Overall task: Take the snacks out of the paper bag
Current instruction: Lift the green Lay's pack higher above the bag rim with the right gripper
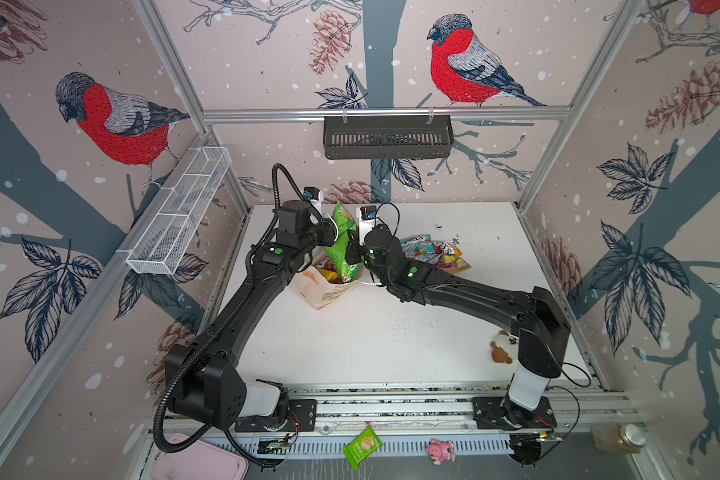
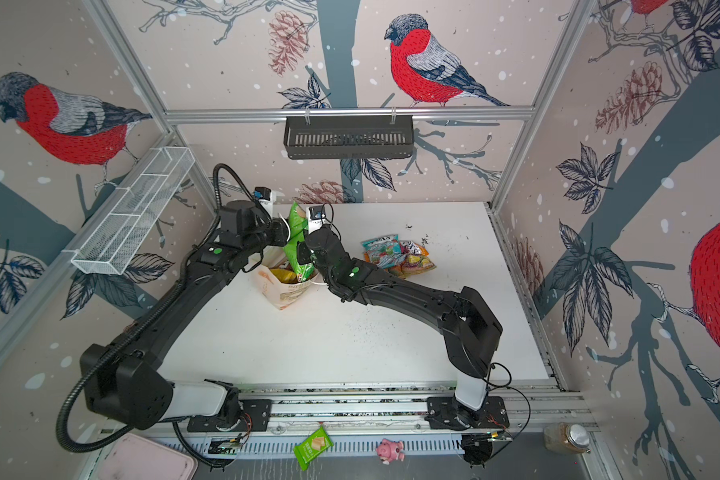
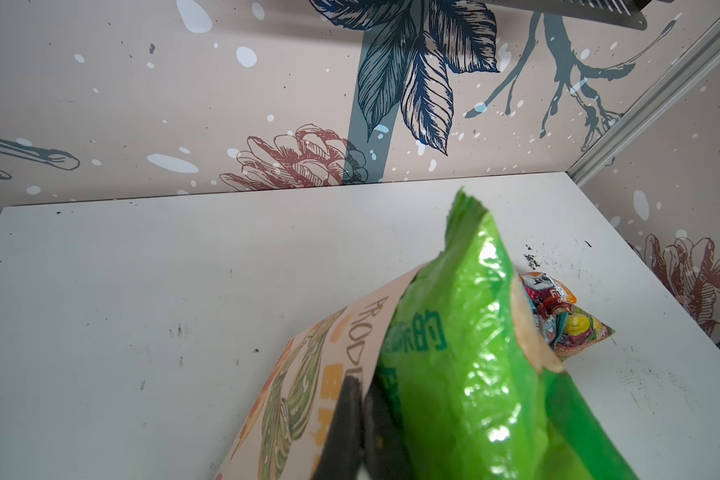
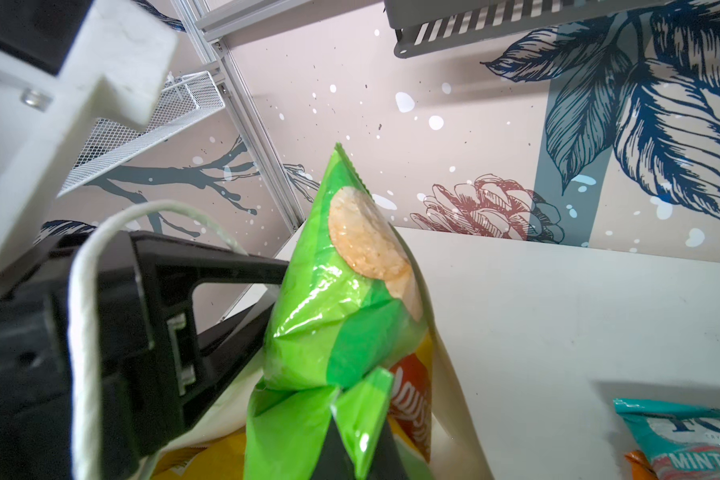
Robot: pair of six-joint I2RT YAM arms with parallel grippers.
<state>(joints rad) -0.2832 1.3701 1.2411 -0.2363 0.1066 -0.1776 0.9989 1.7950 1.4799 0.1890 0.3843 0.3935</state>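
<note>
Right gripper [image 4: 358,440] is clamped tight on a fold low on the green crisp packet [image 4: 341,299]. Left gripper [image 3: 362,384] is also closed, pinching the rim of the paper bag [image 1: 319,297] on its left side to pin it. The white cord handle [image 4: 84,291] loops over that claw.

Bag stands left of table centre between the two claws, mouth up. Packet is roughly upright: long axis near vertical with a lean toward the far wall, sealed top edge pointing up and far. Its lower end sits in the bag mouth, so it's not clear yet. It rises up and away from the right claw, which grips it low on the near-right side.

My read: pull up along that axis first, then swing right, or the bag may tip. Likely drop zone is the pile of loose snacks [image 1: 433,253] right of the bag, on the right arm's side. A yellow packet [image 1: 327,275] is inside the bag.
</note>
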